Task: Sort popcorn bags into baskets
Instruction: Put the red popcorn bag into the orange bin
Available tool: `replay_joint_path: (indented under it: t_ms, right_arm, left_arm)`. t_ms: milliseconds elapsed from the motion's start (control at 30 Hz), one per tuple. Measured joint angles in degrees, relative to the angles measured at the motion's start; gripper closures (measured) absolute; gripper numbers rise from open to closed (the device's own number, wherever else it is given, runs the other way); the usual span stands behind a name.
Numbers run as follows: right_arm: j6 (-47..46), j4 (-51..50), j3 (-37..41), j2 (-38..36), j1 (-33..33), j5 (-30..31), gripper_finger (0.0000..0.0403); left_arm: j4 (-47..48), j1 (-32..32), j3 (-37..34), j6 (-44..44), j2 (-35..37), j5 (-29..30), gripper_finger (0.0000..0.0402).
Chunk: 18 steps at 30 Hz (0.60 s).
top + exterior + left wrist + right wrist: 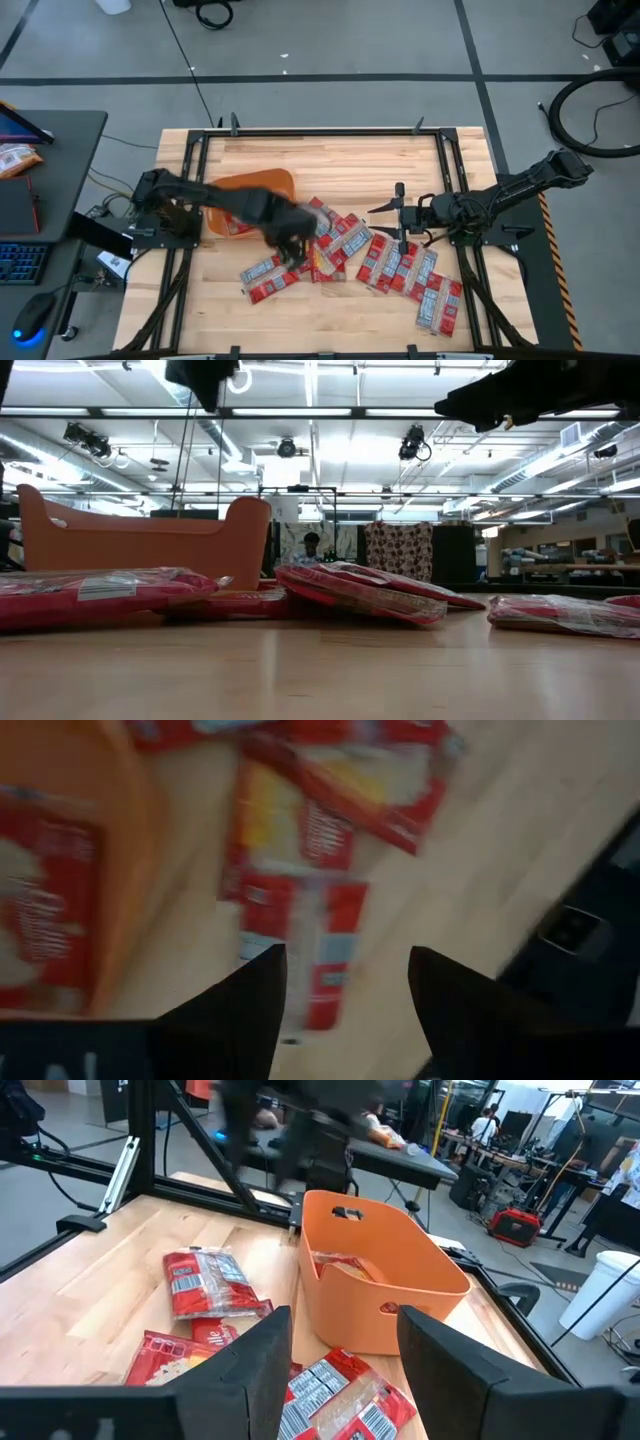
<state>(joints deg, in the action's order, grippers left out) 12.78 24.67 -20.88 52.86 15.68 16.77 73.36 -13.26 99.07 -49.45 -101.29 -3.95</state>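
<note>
Several red popcorn bags with white panels lie flat on the wooden table, in a loose heap at its middle (pixel 340 245) and toward the near right (pixel 440 300). An orange tub (pixel 250 195) stands at the left, and one bag (pixel 40 910) lies inside it. My left gripper (pixel 290 245) is open and empty. It reaches over the tub and hovers above the heap's left part, over one bag (pixel 300 920). My right gripper (pixel 385 212) is open and empty. It hovers above the heap's right part and faces the tub (pixel 380 1275).
The black frame rails (pixel 190 190) run along the table's left and right sides. Bare wood lies at the far side (pixel 340 150) and along the near edge (pixel 330 320). In the low view the bags (pixel 360 590) lie flat beside the tub (pixel 140 540).
</note>
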Motion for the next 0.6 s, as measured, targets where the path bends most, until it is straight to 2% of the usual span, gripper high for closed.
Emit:
replay_joint_path:
  t_ms: [133, 233, 400, 600]
  right_arm:
    - [0.4, 0.3, 0.0, 0.0, 0.0, -0.8, 0.0216]
    - [0.7, 0.4, 0.0, 0.0, -0.1, -1.6, 0.0216]
    - [0.9, 0.3, 0.0, 0.0, -0.4, -1.9, 0.0216]
    - [0.9, 0.1, 0.0, 0.0, -1.6, -1.9, 0.0216]
  left_arm:
    - [0.6, -6.0, -0.1, -11.9, -1.1, 6.5, 0.0187]
    - [-0.1, -8.7, -0.1, -18.9, -2.8, 8.1, 0.0187]
    - [-1.2, -11.4, 0.1, -23.3, -8.4, 5.6, 0.0202]
    - [0.2, -12.7, 3.3, -22.5, -15.8, 5.6, 0.0221]
